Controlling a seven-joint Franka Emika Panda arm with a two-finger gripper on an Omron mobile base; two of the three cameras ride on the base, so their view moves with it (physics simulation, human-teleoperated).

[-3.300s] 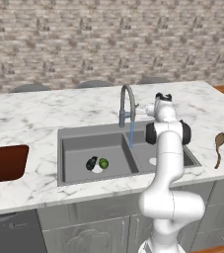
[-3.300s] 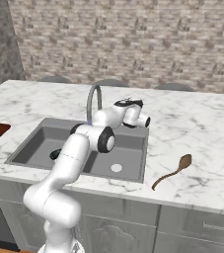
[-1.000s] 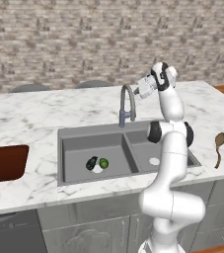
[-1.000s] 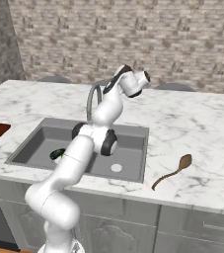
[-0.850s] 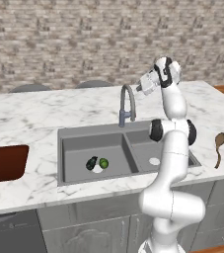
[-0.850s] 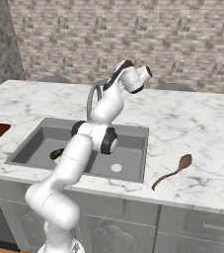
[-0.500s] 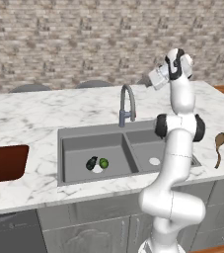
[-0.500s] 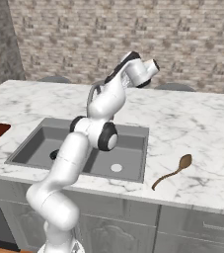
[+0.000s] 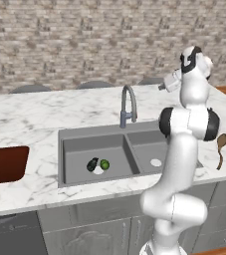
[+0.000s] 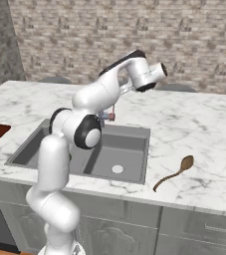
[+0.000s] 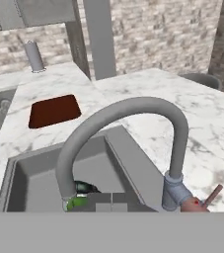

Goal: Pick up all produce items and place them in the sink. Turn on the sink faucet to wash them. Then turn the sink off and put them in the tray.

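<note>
Both produce items lie together in the left basin of the grey sink [image 9: 74, 149]: a dark oblong one [image 9: 91, 164] and a bright green ball [image 9: 104, 164]. In the hand view they show as the dark one [image 11: 84, 187] and the green one [image 11: 75, 201] under the spout. The gooseneck sink faucet [image 9: 128, 103] stands behind the divider, with no water at its spout [image 11: 133, 111]. My gripper [image 9: 163, 84] hangs high, to the right of and above the faucet, shut and holding nothing; its tips [image 11: 107, 201] point left and slightly down, toward the faucet. The reddish-brown tray [image 9: 2, 164] is at the far left.
A brown wooden spoon [image 9: 220, 146] lies on the marble counter right of the sink, also seen as the spoon [image 10: 174, 173] near the front edge. A grey cylinder [image 11: 33, 55] stands on the far counter beyond the tray [image 11: 54, 109]. Chair backs line the counter's far side.
My hand has lifted from beside the faucet and swung up and to the right. The thin stream under the spout in the oldest frames is gone. The produce has not moved.
</note>
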